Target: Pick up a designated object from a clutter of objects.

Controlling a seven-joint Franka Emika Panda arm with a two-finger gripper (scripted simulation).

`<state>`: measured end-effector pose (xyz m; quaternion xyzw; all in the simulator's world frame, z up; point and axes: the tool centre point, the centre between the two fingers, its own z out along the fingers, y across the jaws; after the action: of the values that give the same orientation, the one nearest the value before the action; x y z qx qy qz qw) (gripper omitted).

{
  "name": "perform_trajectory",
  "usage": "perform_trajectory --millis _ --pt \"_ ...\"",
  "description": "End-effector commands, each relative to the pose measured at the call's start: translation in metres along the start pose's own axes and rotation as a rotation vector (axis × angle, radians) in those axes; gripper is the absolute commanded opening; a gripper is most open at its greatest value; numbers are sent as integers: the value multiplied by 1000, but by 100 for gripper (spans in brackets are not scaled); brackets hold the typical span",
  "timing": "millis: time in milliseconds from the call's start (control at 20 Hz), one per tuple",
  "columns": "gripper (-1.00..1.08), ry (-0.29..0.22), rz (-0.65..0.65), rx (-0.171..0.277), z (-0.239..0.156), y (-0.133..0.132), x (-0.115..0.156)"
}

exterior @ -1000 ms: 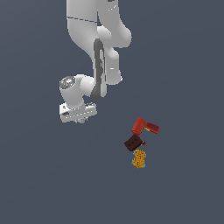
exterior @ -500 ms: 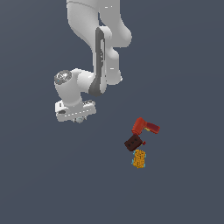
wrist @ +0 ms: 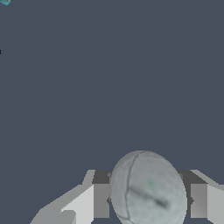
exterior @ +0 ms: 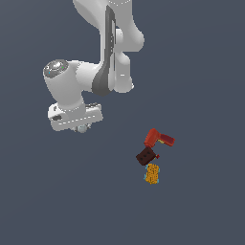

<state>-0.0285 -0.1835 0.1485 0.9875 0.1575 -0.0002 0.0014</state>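
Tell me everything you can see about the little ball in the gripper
The ball is small, round and pale blue-grey, with a smooth, faintly mottled surface and thin curved seam lines. It sits between the gripper fingers, which close on its two sides, well off to the exterior view's left of the red drill cluster.

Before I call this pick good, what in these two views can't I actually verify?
- Ball: in the exterior view the gripper body covers all but a sliver, so its surface cannot be read.
- Fingertip contact: in the wrist view the ball hides where the fingers meet it.
- Teal speck: cut off by the wrist view's edge, unidentifiable.
- Second ball: not visible near the red drill, or too small.
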Motion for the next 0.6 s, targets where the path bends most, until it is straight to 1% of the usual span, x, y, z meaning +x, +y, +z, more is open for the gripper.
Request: perform_trajectory --millis 0,550 --pt "-100 -1 0 0 -23 3 11" --pt "-100 -1 0 0 -117 16 63"
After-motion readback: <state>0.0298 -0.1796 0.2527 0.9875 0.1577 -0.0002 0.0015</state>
